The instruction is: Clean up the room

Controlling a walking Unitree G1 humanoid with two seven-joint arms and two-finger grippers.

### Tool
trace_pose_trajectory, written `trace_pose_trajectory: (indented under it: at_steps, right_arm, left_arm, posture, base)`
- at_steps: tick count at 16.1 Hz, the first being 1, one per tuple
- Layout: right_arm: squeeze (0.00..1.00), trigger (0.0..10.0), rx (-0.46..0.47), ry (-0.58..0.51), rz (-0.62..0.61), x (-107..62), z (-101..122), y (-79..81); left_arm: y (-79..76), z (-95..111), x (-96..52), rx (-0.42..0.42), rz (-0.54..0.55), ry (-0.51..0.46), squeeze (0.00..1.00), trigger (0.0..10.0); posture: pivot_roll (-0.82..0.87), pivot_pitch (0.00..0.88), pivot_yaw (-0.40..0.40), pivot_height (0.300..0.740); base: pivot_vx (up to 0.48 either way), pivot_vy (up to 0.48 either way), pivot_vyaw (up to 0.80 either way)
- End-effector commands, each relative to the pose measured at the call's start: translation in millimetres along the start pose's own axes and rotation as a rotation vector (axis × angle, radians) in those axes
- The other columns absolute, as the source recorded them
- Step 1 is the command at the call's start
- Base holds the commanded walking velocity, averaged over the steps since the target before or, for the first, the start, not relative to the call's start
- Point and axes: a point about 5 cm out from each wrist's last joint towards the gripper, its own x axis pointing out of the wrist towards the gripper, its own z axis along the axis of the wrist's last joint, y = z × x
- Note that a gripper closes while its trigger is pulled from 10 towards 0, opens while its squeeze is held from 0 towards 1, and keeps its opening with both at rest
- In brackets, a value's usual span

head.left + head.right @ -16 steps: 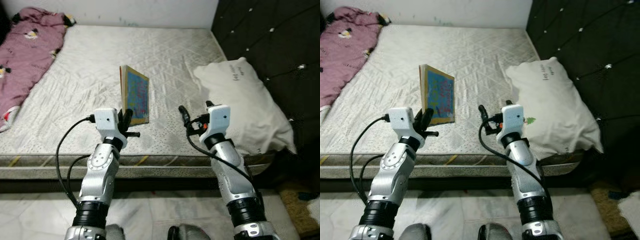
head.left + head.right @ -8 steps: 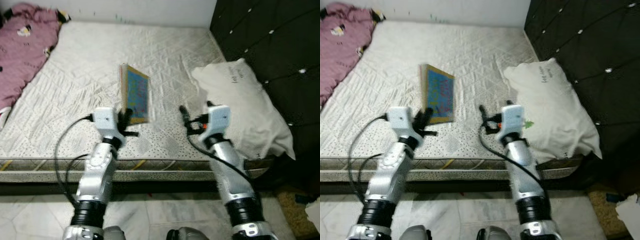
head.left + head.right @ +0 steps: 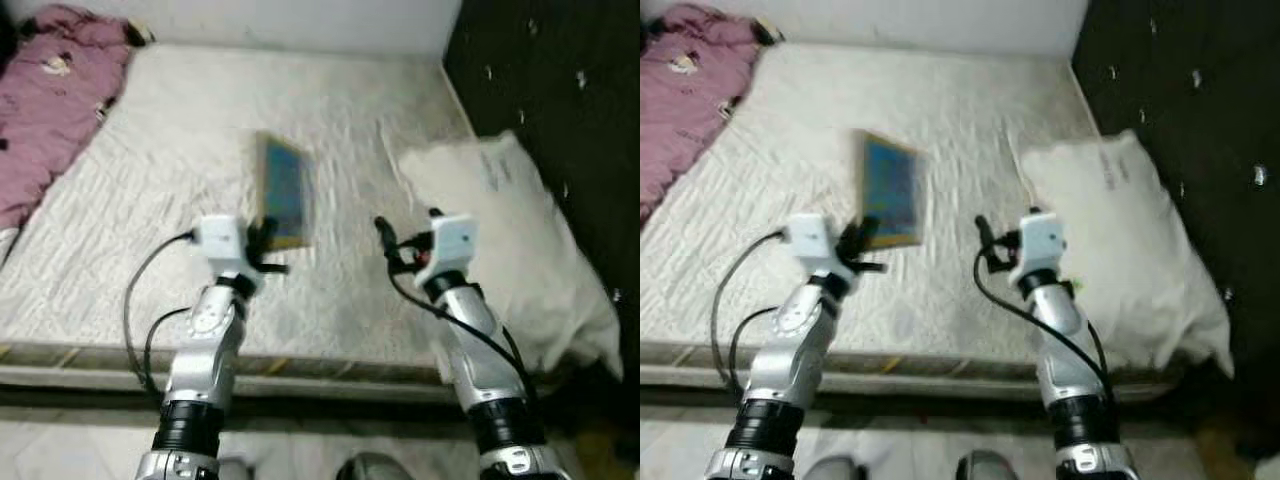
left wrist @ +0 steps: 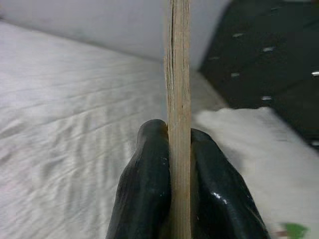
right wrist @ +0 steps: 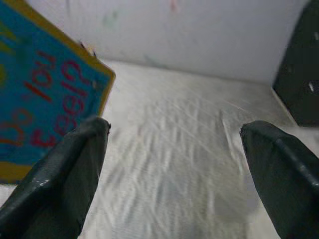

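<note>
A thin picture book (image 3: 283, 190) with a blue cover and yellow border is held upright over the bare mattress (image 3: 150, 150). My left gripper (image 3: 262, 240) is shut on its lower edge; in the left wrist view the book's edge (image 4: 179, 99) stands between the two black fingers (image 4: 144, 194). My right gripper (image 3: 405, 238) is open beside it, to the right, holding nothing. The right wrist view has the blue cover (image 5: 45, 99) with red letters beyond the spread fingers (image 5: 65, 184).
A white pillow (image 3: 510, 230) lies at the mattress's right side against a dark tufted headboard (image 3: 560, 80). A pink patterned garment (image 3: 50, 110) lies at the far left of the bed. The mattress's front edge (image 3: 100, 365) runs just below my arms.
The whole picture has shifted and blurred, so the camera has moved. The book stays in the left gripper and the right gripper stays open.
</note>
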Motion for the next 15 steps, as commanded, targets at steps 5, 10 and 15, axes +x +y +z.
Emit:
trace_pose_trajectory:
  at_steps: [5,10,15]
  right_arm:
    - [0.0,10.0,0.008,-0.023,0.026,4.2,5.7,9.6]
    - [0.0,10.0,0.008,-0.019,0.024,4.5,5.1,9.0]
    - [0.0,10.0,0.007,-0.019,0.025,4.5,5.1,9.2]
  left_arm:
    - [17.3,9.0,0.2,0.023,0.083,-0.021,0.0,10.0]
    - [17.0,8.7,0.8,0.023,0.088,-0.018,0.0,10.0]
    - [15.6,8.7,1.5,0.033,0.09,-0.017,0.0,10.0]
  posture:
    - [-0.01,0.06,-0.041,0.74]
    - [-0.01,0.061,-0.042,0.74]
    - [-0.01,0.062,-0.042,0.74]
  base:
    - [0.066,0.0,0.0]
    - [0.0,0.0,-0.73]
    - [0.0,0.0,-0.19]
